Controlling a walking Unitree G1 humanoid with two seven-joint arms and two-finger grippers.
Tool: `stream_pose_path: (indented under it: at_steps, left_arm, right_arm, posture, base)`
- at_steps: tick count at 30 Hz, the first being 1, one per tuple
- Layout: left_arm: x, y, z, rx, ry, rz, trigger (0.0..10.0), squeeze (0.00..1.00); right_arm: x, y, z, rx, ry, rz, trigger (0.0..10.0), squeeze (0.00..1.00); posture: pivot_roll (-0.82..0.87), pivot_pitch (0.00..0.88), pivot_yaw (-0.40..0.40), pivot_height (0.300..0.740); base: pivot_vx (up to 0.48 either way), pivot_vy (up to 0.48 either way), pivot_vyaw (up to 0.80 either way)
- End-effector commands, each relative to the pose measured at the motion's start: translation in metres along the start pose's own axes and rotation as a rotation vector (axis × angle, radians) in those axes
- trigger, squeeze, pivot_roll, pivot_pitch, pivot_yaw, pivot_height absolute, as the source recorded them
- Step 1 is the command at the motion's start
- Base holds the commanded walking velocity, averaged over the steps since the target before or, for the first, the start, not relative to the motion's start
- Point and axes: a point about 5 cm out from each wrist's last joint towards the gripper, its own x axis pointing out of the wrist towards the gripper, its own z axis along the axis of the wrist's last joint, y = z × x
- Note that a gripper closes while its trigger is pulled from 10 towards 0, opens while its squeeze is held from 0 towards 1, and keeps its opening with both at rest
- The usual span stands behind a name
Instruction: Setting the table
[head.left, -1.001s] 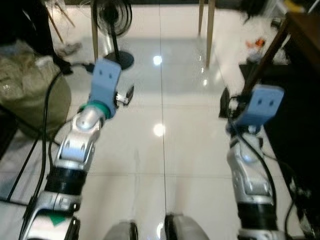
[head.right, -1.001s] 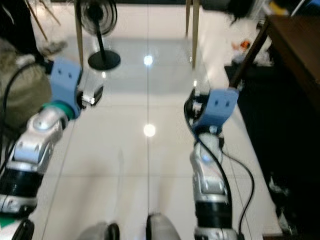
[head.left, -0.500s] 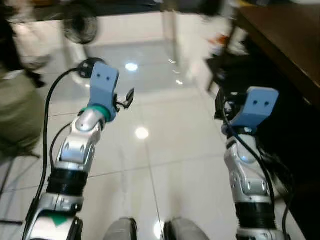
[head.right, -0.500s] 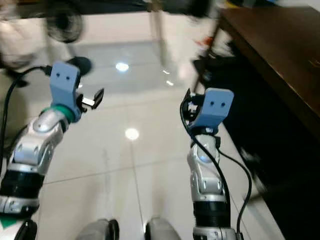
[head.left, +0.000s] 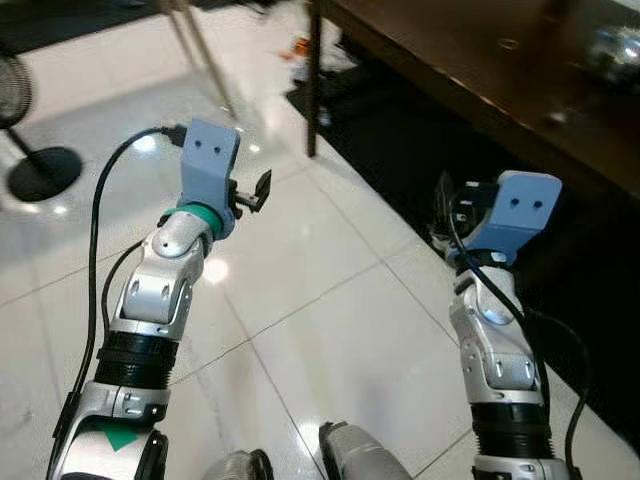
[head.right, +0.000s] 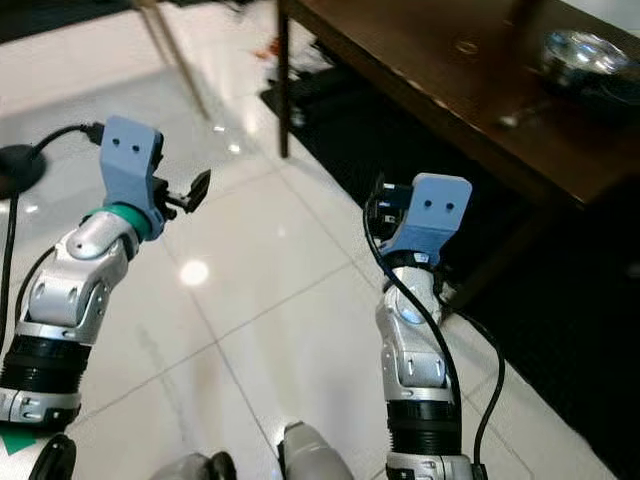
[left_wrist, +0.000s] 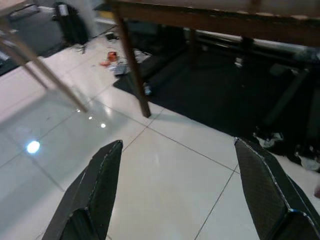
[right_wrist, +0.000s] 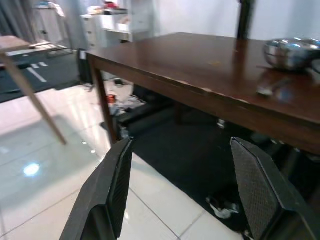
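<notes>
**Table ahead and to the right, both pincers empty**

Left eye view — the long dark brown wooden table (head.left: 470, 60) runs across the upper right, its long edge slanting from the top centre down toward the right. It lies ahead of and to the right of both arms, so the right arm is plainly the nearer one. The left pincer (head.left: 258, 190) is raised over the glossy white tiled floor (head.left: 330, 300), well apart from the table; the blue camera mount hides the right arm's fingers here.

Right eye view — a shiny round metal bowl (head.right: 585, 55) sits on the table top toward its far right end, with a small utensil-like thing just beside it, too blurred to name. A black rug (head.right: 560, 330) lies under the table, beside the right arm.

Left wrist view — the left pincer's two black fingers (left_wrist: 97, 187) stand wide apart with nothing between them, pointing at one slim table leg (left_wrist: 134, 75) and the dark space under the top.

Right wrist view — the right pincer (right_wrist: 185, 192) is also spread wide and holds nothing; it looks along at about the height of the table top, with the bowl at the far end, well apart from the fingertips.

My judgement: the robot is only approaching — the next move calls for closing on the table's long edge, and the right pincer is better placed to reach the bowl.
</notes>
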Motion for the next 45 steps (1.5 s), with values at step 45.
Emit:
stream_pose_path:
  at_steps: [45]
  left_arm:
    - [-0.052, -0.011, -0.14, 0.046, 0.277, 0.023, 10.0, 0.0]
  right_arm:
    - [-0.057, -0.031, -0.109, -0.153, 0.329, 0.113, 10.0, 0.0]
  posture:
    - [-0.03, 0.0, 0.027, 0.74]
  base:
    - [0.0, 0.0, -0.8]
